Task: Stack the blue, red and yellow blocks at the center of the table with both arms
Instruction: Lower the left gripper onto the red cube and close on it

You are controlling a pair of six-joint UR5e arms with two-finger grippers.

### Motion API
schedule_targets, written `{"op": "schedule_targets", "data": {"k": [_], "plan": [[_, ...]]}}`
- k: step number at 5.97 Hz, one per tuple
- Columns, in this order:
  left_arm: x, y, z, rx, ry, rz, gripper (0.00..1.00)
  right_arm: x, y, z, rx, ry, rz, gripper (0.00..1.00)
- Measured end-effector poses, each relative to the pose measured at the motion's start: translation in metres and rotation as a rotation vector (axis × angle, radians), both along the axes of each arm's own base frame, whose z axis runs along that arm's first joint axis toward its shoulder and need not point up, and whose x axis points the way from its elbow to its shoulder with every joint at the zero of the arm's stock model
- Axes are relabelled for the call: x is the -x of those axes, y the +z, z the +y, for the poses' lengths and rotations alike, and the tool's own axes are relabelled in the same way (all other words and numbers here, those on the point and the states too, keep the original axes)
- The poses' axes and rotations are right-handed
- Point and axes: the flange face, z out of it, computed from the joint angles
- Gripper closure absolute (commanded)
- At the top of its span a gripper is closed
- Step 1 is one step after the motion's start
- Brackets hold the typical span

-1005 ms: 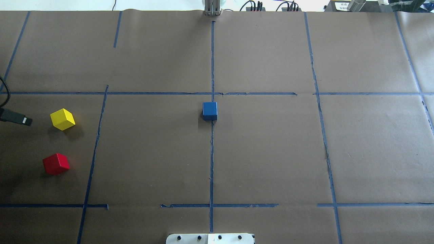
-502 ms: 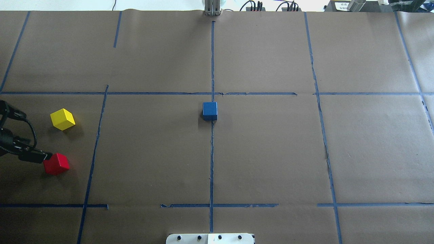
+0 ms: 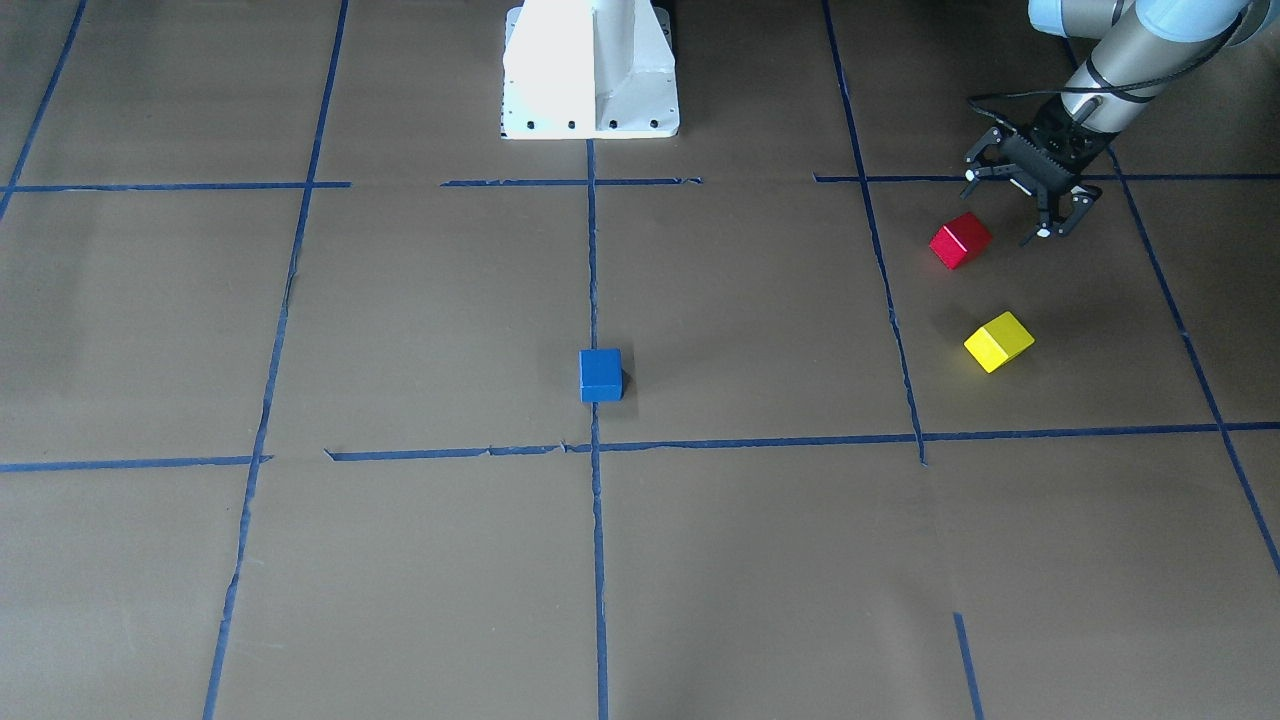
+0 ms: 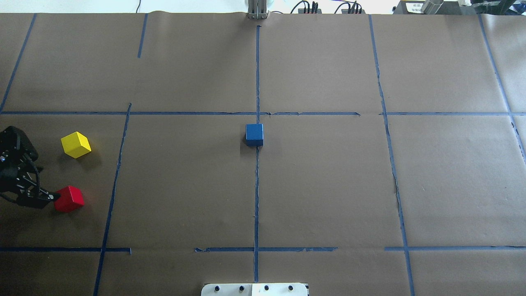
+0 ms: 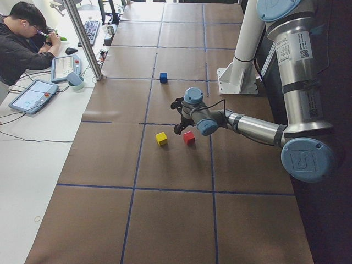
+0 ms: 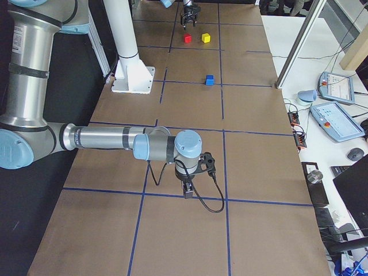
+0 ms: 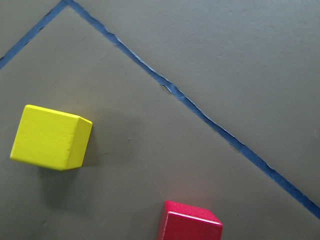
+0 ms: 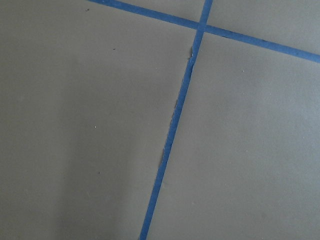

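A blue block (image 4: 254, 134) sits at the table's centre, on the middle tape line; it also shows in the front view (image 3: 600, 374). A red block (image 4: 68, 198) and a yellow block (image 4: 75, 144) lie apart at the far left. My left gripper (image 3: 1005, 207) is open and empty. It hovers just beside the red block (image 3: 960, 240), on its outer side, with the yellow block (image 3: 998, 341) a little farther off. The left wrist view shows the yellow block (image 7: 50, 137) and the top of the red block (image 7: 190, 222). My right gripper (image 6: 187, 187) is far from all blocks; I cannot tell whether it is open.
Blue tape lines divide the brown paper table (image 4: 328, 185) into squares. The white robot base (image 3: 590, 70) stands at the table's near edge. An operator (image 5: 22, 44) sits with tablets at the far side table.
My left gripper has moved from beside the yellow block toward the robot and now sits right next to the red block. No block has moved.
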Motion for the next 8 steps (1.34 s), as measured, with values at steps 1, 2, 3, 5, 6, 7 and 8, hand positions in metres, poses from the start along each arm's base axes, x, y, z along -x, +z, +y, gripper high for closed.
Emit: {"op": "schedule_targets", "data": {"k": [1,2,3,5,6,7,8], "plan": [[-0.001,0.004,-0.001,-0.012,0.015,-0.007,0.00,0.000,0.000,0.000,0.001,0.000,0.000,0.00],[-0.004,0.013,-0.002,-0.009,0.022,-0.019,0.00,0.000,0.001,0.000,0.001,0.000,0.000,0.00],[-0.009,0.021,-0.005,-0.003,0.027,-0.028,0.00,0.000,0.001,0.000,0.002,0.001,0.000,0.00],[-0.017,0.029,-0.011,0.004,0.030,-0.034,0.00,0.000,0.001,0.000,0.003,0.001,0.001,0.00],[-0.020,0.033,-0.011,0.009,0.035,-0.039,0.00,0.000,0.002,0.000,0.006,0.001,0.002,0.00],[-0.023,0.038,-0.010,0.015,0.044,-0.045,0.00,0.000,0.004,0.001,0.009,0.001,0.002,0.00],[-0.027,0.042,-0.008,0.020,0.052,-0.049,0.00,0.000,0.005,0.001,0.011,0.001,0.003,0.00]]}}
